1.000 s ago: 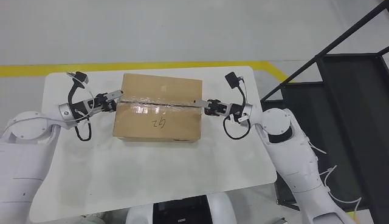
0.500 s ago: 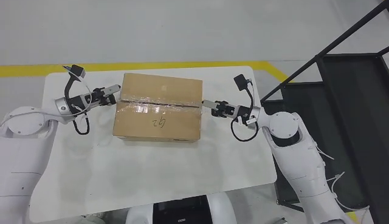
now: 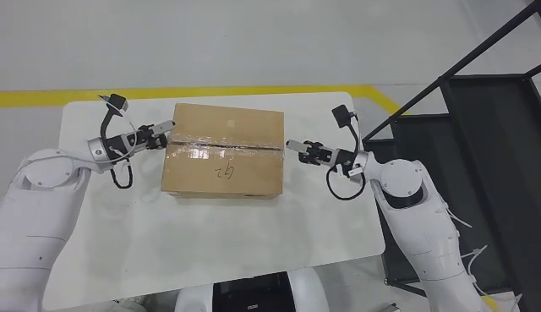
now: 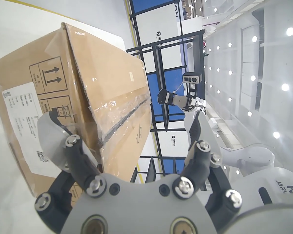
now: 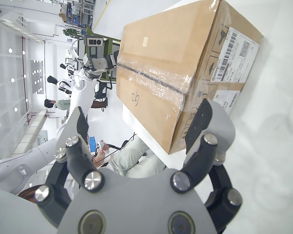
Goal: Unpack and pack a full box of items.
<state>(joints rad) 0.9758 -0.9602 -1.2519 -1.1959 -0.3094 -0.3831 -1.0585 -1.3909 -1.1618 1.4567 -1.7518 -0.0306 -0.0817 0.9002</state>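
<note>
Box [image 3: 228, 122] sits shut on the table [image 3: 254, 236], nearer the far edge, roughly midway btwn the left and right edges, w/ clear tape [image 3: 221, 149] sealing the top seam. L gripper [image 3: 166, 129] is wide open and empty at the box's left end by the seam; can't tell if a finger touches the cardboard. R gripper [image 3: 297, 148] is also wide open and empty, just beside the right end, a small gap showing. Risks: blunt pads prob. skate on the glossy tape instead of catching it. A push from one end only could slide or twist the box toward the opposite table edge. Tugging a taped flap upward could lift the full box, then drop it. Uneven squeeze from both ends could dent the corners.
</note>
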